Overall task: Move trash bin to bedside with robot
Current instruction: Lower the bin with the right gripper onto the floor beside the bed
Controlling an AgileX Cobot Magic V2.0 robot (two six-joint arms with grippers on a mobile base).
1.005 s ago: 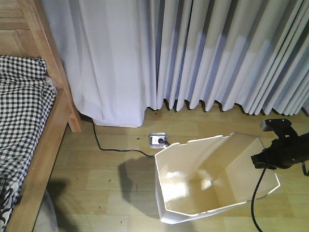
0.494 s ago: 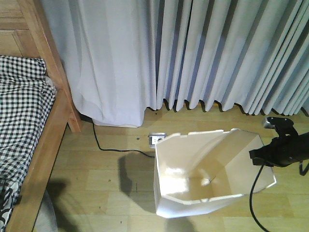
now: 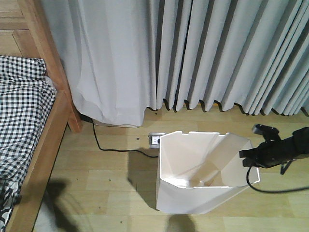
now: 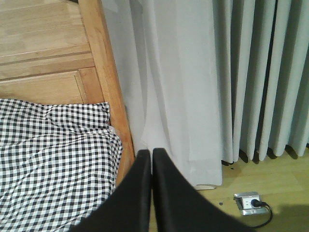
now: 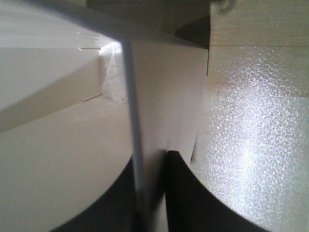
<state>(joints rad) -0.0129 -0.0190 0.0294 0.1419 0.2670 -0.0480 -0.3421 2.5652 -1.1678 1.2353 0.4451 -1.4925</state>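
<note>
The white faceted trash bin (image 3: pixel 193 198) is held above the wood floor in the front view, right of centre. My right gripper (image 3: pixel 247 159) grips its right rim; in the right wrist view the right gripper (image 5: pixel 149 166) is shut on the bin wall (image 5: pixel 164 96), one finger inside and one outside. The bed's wooden frame (image 3: pixel 48 140) and checked bedding (image 3: pixel 19 111) lie at the far left, a stretch of floor away from the bin. My left gripper (image 4: pixel 152 153) is shut on nothing, hanging in front of the bed post (image 4: pixel 104 72) and bedding (image 4: pixel 53 159).
Grey curtains (image 3: pixel 217 53) hang along the back wall to the floor. A floor socket (image 3: pixel 155 140) sits just behind the bin's left corner, and a black cable (image 3: pixel 111 147) runs from it toward the bed post. The socket (image 4: pixel 250 203) also shows in the left wrist view.
The bin was tipped toward the camera and is now more upright and lower, still held above the floor. My right gripper has dropped lower and shifted slightly left with the rim.
</note>
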